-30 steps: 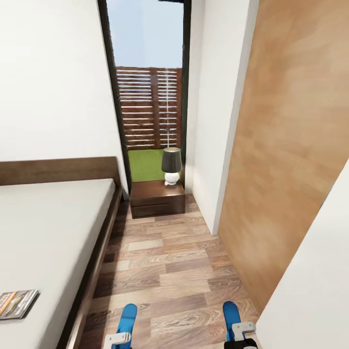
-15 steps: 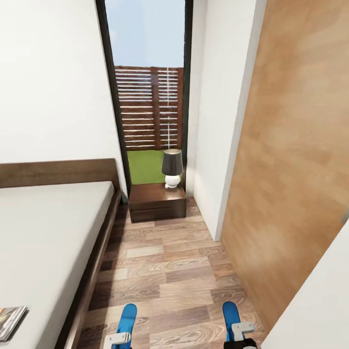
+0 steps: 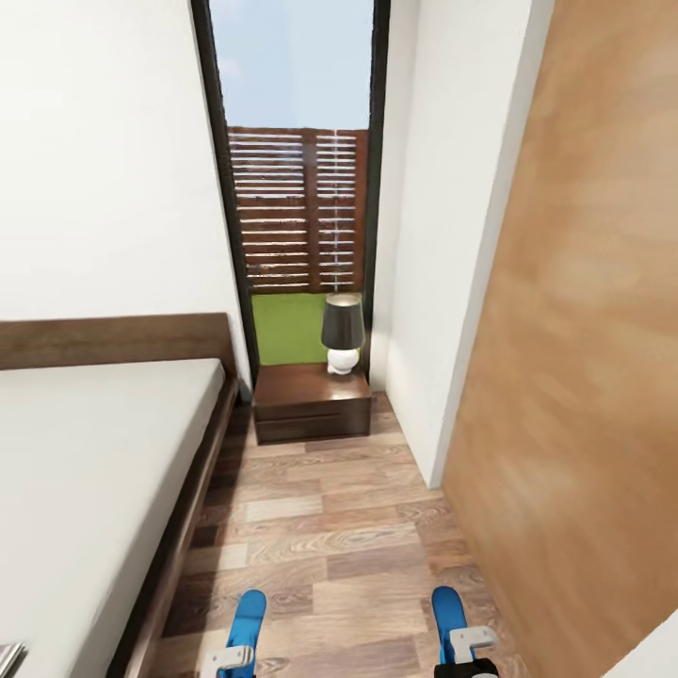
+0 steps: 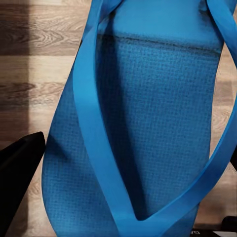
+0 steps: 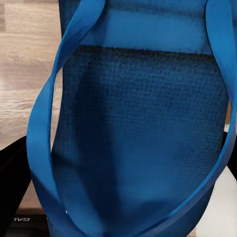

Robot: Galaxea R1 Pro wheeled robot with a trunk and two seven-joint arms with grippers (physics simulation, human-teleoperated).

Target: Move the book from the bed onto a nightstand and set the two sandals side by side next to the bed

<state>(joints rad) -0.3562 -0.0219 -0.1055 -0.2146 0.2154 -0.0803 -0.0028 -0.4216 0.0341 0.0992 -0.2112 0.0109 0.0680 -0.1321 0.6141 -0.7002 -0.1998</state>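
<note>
Each claw holds one bright blue flip-flop sandal: the left claw (image 3: 229, 662) grips the left sandal (image 3: 247, 617) at 7 o'clock, the right claw (image 3: 468, 653) grips the right sandal (image 3: 448, 610) at 5 o'clock. The big grey bed (image 3: 85, 471) lies at 9 o'clock, the small dark wooden nightstand (image 3: 311, 400) at 12. Set both sandals flat on the wooden floor (image 3: 339, 527), close together, beside the bed.

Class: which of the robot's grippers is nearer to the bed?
Left. The left gripper, holding a blue sandal, sits just beside the bed frame; the right gripper, with the other sandal, is farther across the floor.
</note>
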